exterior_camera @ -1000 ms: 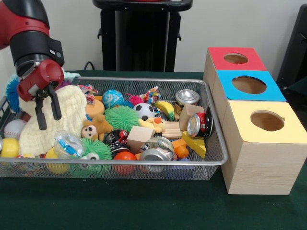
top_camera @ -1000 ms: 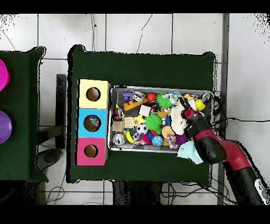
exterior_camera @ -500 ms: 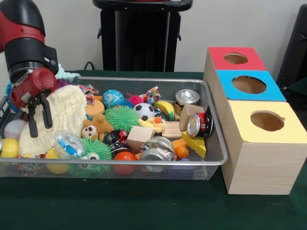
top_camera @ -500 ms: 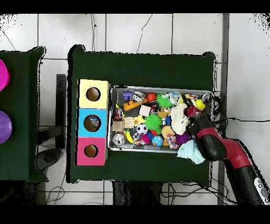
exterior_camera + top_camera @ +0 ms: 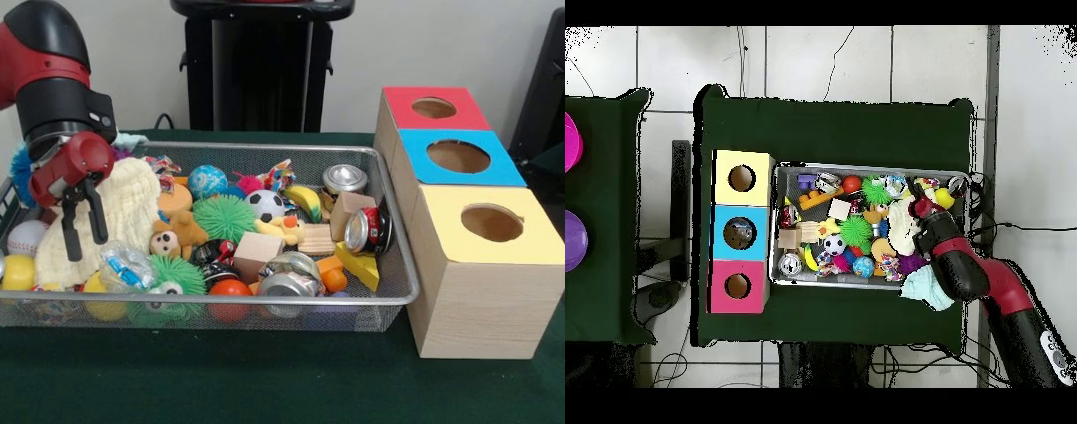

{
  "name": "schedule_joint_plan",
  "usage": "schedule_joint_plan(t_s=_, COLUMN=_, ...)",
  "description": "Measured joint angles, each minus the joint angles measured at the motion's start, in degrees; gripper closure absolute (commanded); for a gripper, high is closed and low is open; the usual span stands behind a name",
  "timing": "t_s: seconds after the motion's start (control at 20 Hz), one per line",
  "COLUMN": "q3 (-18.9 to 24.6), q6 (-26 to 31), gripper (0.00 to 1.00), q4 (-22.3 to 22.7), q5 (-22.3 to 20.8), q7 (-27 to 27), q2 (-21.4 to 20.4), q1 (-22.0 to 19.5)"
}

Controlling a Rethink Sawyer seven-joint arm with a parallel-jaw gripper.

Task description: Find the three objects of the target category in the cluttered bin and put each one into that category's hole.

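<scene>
A wire mesh bin (image 5: 388,221) holds a heap of toys, balls, wooden blocks and cans. My gripper (image 5: 86,235) hangs open over the bin's left end, its black fingers (image 5: 70,238) in front of a cream knitted cloth (image 5: 132,199), nothing between them. In the overhead view the gripper (image 5: 917,211) is over the bin's right part. A silver can (image 5: 344,178), a red can (image 5: 369,230) and a crushed can (image 5: 289,274) lie toward the bin's right side. Three boxes stand to the right of the bin, each with a hole: red (image 5: 433,108), blue (image 5: 458,156) and yellow (image 5: 492,223).
A green spiky ball (image 5: 222,216), soccer ball (image 5: 265,205), orange ball (image 5: 230,290), baseball (image 5: 25,236), crumpled plastic bottle (image 5: 124,265) and wooden cube (image 5: 258,250) crowd the bin. A teal cloth (image 5: 925,288) hangs over the bin's edge by the arm. A black stand (image 5: 256,62) rises behind the table.
The gripper swung left along the cream cloth, then came back a little to the right and sits slightly lower than a second ago. It stays open; the bin's contents have not moved.
</scene>
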Motion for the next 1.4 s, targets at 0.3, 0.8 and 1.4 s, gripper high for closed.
schedule_joint_plan(t_s=0.3, q3=0.02, q6=0.13, gripper=0.00, q4=0.21, q5=1.42, q7=0.00, q2=-0.14, q1=0.27)
schedule_joint_plan(t_s=0.8, q3=0.51, q6=2.32, gripper=0.00, q4=-0.03, q5=1.81, q7=-0.04, q2=3.19, q1=0.01)
schedule_joint_plan(t_s=1.4, q3=0.53, q6=13.10, gripper=0.00, q4=-0.04, q5=6.61, q7=-0.09, q2=2.65, q1=0.54)
